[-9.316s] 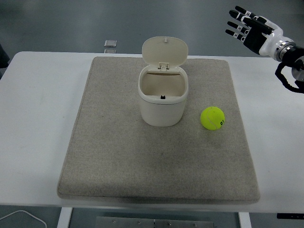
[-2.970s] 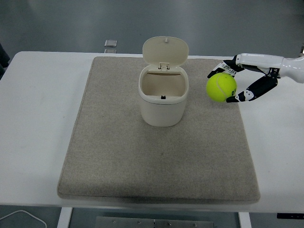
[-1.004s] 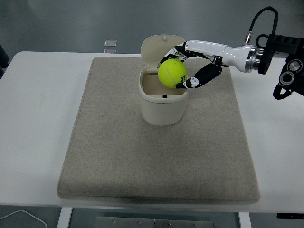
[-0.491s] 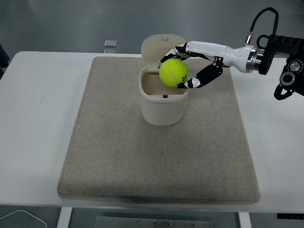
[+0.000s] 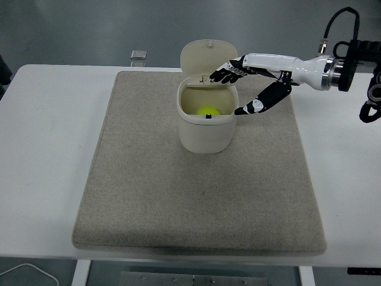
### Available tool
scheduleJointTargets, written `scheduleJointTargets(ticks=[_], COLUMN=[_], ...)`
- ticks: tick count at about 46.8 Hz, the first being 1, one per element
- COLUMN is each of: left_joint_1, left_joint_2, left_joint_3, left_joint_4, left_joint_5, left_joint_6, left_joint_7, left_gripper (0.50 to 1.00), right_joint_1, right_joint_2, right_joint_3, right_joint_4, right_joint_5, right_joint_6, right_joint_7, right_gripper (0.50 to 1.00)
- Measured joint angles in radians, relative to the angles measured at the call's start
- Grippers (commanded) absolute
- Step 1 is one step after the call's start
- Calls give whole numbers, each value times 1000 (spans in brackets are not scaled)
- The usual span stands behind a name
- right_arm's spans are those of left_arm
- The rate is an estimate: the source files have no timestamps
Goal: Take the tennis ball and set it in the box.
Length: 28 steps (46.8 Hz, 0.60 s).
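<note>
The yellow-green tennis ball [image 5: 208, 111] lies inside the cream box [image 5: 207, 133], a small bin with its hinged lid [image 5: 208, 56] standing open. The box stands at the back middle of a grey mat [image 5: 149, 179]. My right hand [image 5: 235, 92] hovers just right of the box's rim, fingers spread and empty, thumb low and the other fingers near the lid. The left arm does not show.
The mat lies on a white table [image 5: 47, 119]. A small grey object [image 5: 138, 55] sits at the table's far edge behind the mat. A white cable [image 5: 27, 271] shows at the bottom left below the table's near edge.
My right hand has let go of the ball, which has dropped into the box. The hand has opened and drawn slightly right. The box has shifted a little to the right.
</note>
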<state>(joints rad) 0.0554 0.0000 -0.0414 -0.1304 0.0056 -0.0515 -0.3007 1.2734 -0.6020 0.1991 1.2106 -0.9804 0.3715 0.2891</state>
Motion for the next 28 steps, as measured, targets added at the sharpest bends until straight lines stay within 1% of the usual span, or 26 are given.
scheduleJointTargets(ticks=[5,7,10,18,23,28], left_joint_1=[0,0,0,0,0,0], left_joint_2=[0,0,0,0,0,0], left_joint_3=[0,0,0,0,0,0], left_joint_4=[0,0,0,0,0,0], left_joint_5=[1,1,0,0,0,0], left_joint_6=[0,0,0,-1,0,0], left_joint_7=[0,0,0,0,0,0], left_gripper=[992,992,990,992,992,990], right_joint_1=[1,1,1,-21,-69,-97], right_joint_2=[-42,-56,-79,-93,-94,-85], right_joint_3=[0,0,-3,-13,-11,-10], right_joint_4=[-2,-5,-14,-68,-121,-176], right_joint_5=[110,143,179,271,389,513], right_joint_6=[103,131,154,156,141,121], right_joint_7=[-4,-6,-6,-7,-7,-7], right_gripper=[862,862,862,862,860,860])
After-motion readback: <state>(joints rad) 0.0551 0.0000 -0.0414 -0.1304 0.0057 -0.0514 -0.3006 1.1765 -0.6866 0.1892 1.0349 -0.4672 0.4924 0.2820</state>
